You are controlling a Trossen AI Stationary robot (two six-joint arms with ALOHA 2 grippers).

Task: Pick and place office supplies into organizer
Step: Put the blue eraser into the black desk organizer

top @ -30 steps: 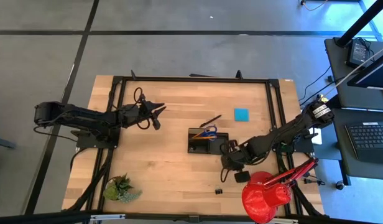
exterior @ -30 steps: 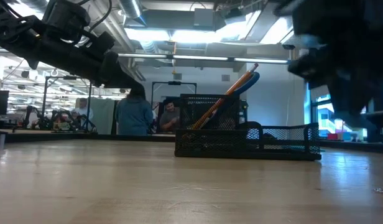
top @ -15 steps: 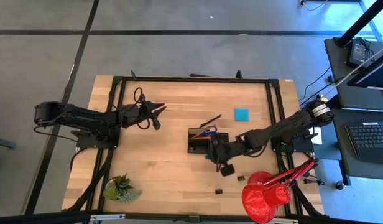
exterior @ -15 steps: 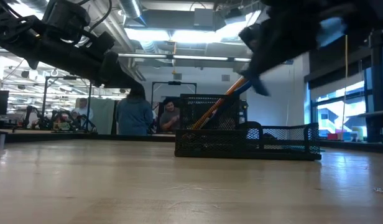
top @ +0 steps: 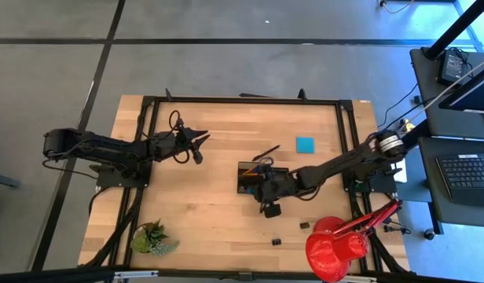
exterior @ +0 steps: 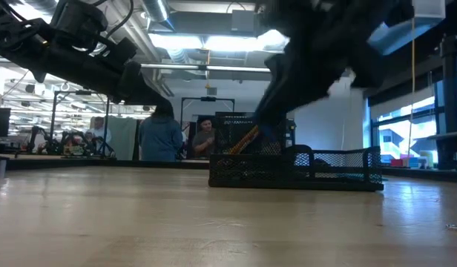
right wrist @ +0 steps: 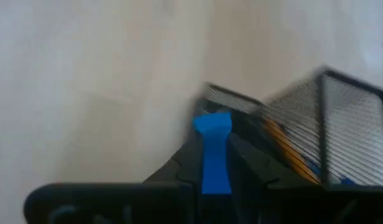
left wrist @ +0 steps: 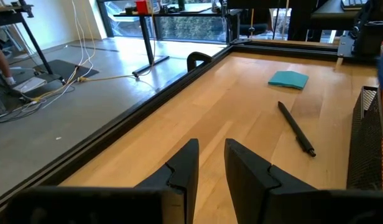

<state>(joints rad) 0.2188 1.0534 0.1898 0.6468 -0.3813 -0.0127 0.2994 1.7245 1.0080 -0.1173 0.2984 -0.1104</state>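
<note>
Over the wooden table (top: 210, 157), the left pincer (top: 201, 141) waits well apart from the work, its fingers slightly parted and empty, while the right pincer (top: 267, 200) hangs at the near edge of the black mesh organizer tray (top: 250, 179), its fingers closed tight on a small blue eraser (right wrist: 213, 152). The step in hand appears to be delivery: the next move calls for carrying the eraser over a free compartment and releasing it. A black pen (top: 266, 151) and a square blue note pad (top: 306, 145) lie beyond the organizer.
</note>
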